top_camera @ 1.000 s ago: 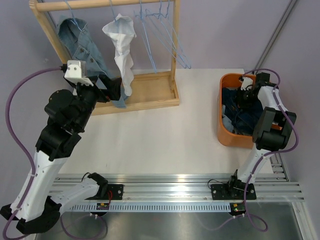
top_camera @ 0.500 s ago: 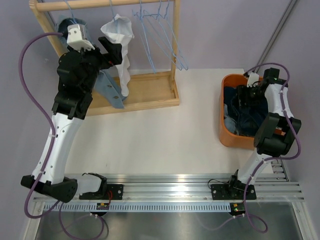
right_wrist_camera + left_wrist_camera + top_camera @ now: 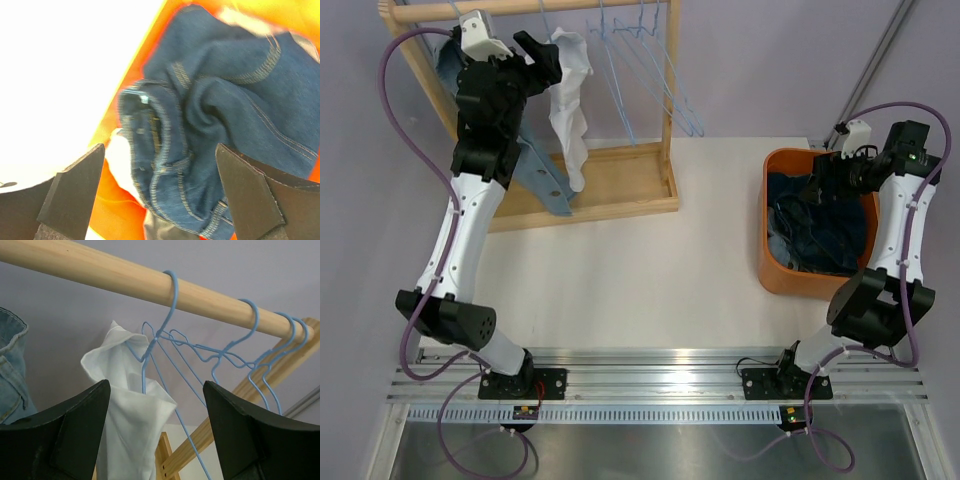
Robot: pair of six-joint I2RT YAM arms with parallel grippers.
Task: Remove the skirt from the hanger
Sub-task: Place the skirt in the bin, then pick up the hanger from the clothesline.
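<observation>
Though newly raised to the wooden rail point(image 3: 100, 270), not yet closed on anything: entry one, left gripper point(image 3: 155, 390). Fingers point(image 3: 65, 440) apart, a little narrower than a second ago, with no grip on cloth or wire. Points about level at the white garment below the rail.

Entry two, right gripper point(image 3: 820, 182). Nearly clenched a second ago, low in the orange bin point(image 3: 768, 268); now spread wide and lifted above it. Grasps nothing. Beneath it, dark denim point(image 3: 225, 85) heaped loose in the bin, apparently just let go.

Entry three, skirt point(image 3: 130, 425), taken to be the white garment. Hangs bunched from a blue wire hanger point(image 3: 174, 295), hook over the rail, second from the left. Not yet off. To its left, light denim garment point(image 3: 12, 365) on the neighbouring hanger; to its right, empty blue hangers point(image 3: 257, 317).

Relation to jaws. In the left wrist view, framed between the two fingers: hanger neck and skirt top above the fingertips, cloth dropping down between and beyond them. Near, no contact visible. Well apart from the right gripper, across the table point(image 3: 670, 260).

Meaning for the task, as judgement. One delivery seemingly finished at the bin; this removal barely begun. Calls for closing on the skirt top or hanger neck, then drawing the cloth free. Risk: snagging the neighbouring wire hangers.
</observation>
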